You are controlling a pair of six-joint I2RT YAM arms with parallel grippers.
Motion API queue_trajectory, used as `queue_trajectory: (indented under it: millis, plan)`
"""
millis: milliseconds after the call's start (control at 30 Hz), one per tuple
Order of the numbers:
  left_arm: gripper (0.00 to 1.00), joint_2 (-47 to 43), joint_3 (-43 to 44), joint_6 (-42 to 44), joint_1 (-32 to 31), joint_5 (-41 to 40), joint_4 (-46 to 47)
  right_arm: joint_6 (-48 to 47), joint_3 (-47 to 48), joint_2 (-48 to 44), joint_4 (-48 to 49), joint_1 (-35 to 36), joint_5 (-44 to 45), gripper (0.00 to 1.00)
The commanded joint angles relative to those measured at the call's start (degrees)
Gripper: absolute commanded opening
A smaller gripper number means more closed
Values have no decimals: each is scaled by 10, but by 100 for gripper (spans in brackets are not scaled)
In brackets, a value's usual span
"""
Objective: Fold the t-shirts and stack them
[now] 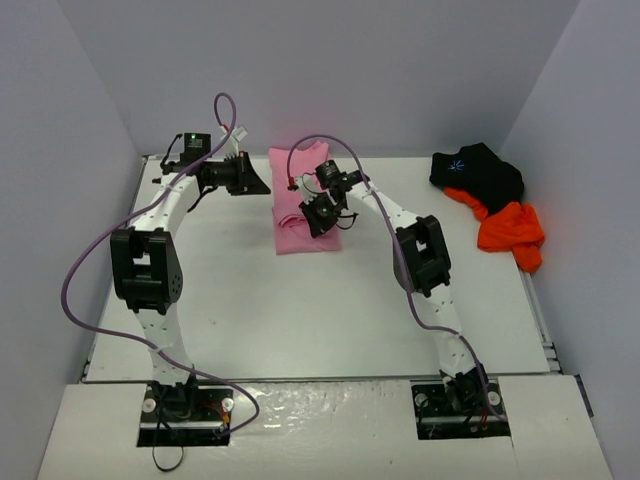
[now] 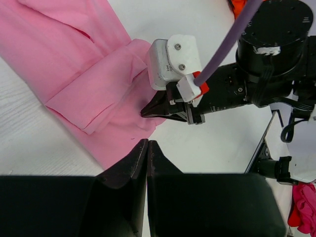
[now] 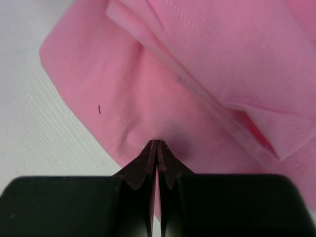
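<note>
Starting at the left, the left gripper (image 2: 148, 142) is closed, its tips in the air near the left edge of the pink t-shirt (image 1: 298, 235). This shirt is a folded strip in the upper middle, with its long axis running top to bottom. The right gripper (image 3: 157, 143) is closed and pinches its cloth. The black t-shirt (image 1: 480, 172) and orange t-shirt (image 1: 512, 232) lie bunched at the upper right.

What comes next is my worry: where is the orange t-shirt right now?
In the top view the orange t-shirt lies crumpled at the table's far right, touching the black t-shirt, right of the pink t-shirt.
</note>
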Motion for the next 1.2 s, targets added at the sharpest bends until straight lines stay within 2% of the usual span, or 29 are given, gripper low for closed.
queue_trajectory:
  millis: [0, 167, 333, 533, 933, 1167]
  plan:
    - [0, -22, 13, 11, -2, 20, 28, -7, 44, -3, 6, 13, 10, 0]
    - [0, -12, 8, 11, -4, 21, 31, -13, 14, -23, 8, 17, 37, 0]
    - [0, 8, 17, 0, -8, 29, 34, -1, 6, 6, 6, 16, 78, 0]
    - [0, 2, 19, 6, -14, 27, 29, -21, 23, 63, -72, 28, 79, 0]
    - [0, -18, 19, 16, -12, 21, 21, -98, -199, -22, -87, 98, -1, 0]
    - [0, -39, 22, 4, -3, 3, 28, -130, -283, -84, -88, 146, -26, 0]
